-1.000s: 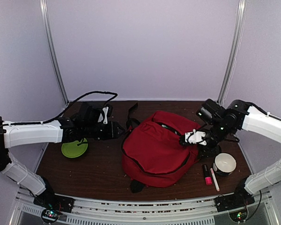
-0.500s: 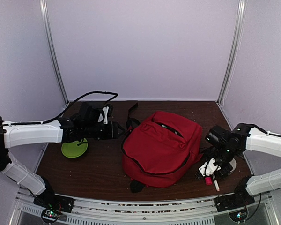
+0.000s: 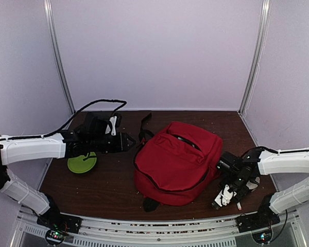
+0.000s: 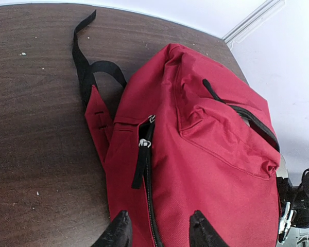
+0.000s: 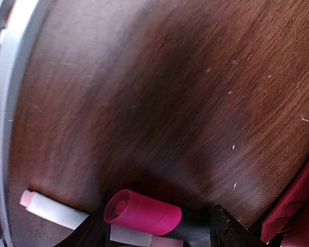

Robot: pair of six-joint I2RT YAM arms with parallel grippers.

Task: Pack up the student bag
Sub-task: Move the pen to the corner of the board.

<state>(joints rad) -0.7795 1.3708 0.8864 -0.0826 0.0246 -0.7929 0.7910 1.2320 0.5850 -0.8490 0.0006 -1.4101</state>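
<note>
A: What sits farthest left on the table (image 3: 108,182)?

B: A flat green disc (image 3: 82,163), partly under the left arm. A black cable (image 3: 100,104) loops behind it, toward the back wall.

A: And the left gripper (image 4: 162,232)?

B: It hangs at the left side of the student bag (image 3: 175,162), close to the dark straps (image 4: 90,72). Its 2 fingers (image 4: 118,232) stand partly apart. In the wrist view, red fabric and a black zip (image 4: 144,170) show flat in the gap, with no fold pinched. It holds nothing.

A: Where does the bag lie?

B: In the middle of the table, a little to the right, lying flat with the straps at its back-left. 1 zip runs down the front with a pale pull on it. Another along the top shows a dark slit.

A: And on the right?

B: The right gripper (image 3: 224,196) is low over the wood near the front edge, just right of the bag's near corner. Its jaws are wide apart. In its wrist view a marker (image 5: 141,212) with a pink cap lies on the table between the 2 fingers, not clamped. I cannot tell whether a finger touches the cap. A white pen (image 5: 51,207) with a pink end lies just beside the marker, toward the pale rail at the table's edge.
</note>
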